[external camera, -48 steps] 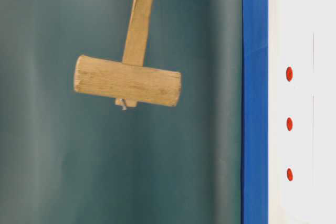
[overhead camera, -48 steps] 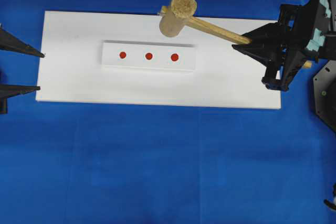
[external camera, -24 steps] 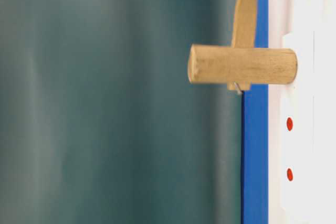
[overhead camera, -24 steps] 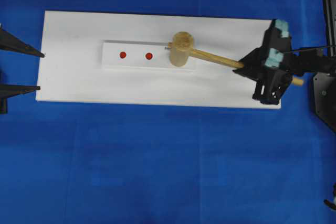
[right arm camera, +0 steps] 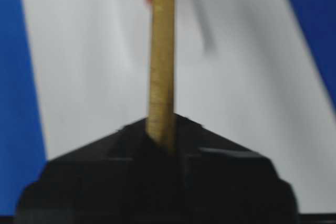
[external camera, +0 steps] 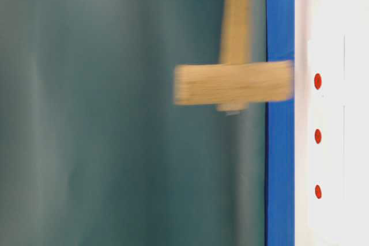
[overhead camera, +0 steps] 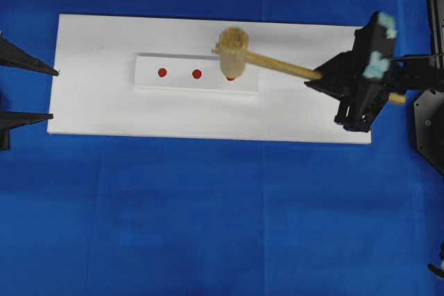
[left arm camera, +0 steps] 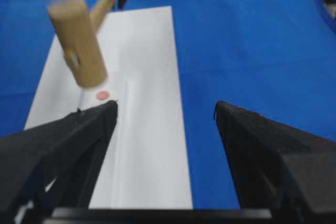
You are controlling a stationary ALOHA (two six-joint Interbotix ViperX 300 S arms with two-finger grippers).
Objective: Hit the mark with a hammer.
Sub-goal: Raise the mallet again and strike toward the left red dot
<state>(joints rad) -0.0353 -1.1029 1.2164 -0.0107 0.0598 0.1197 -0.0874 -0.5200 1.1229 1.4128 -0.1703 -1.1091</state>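
Note:
The hammer, a light wooden mallet, hangs head-down over the rightmost of three red marks. Only a sliver of that mark shows under the head. In the table-level view the blurred hammer head stands a short gap off the mark. My right gripper is shut on the far end of the handle. At the board's left edge my left gripper is open and holds nothing. Its wrist view shows the hammer above a red mark.
The marks sit on a raised white strip in the middle of a flat white board on blue cloth. Two other marks lie left of the hammer. Dark arm hardware stands at the right edge.
One second ago the hammer was raised behind the board. Half a second ago its head was down on the rightmost mark. Now it has lifted slightly off the mark. The left gripper has not moved.

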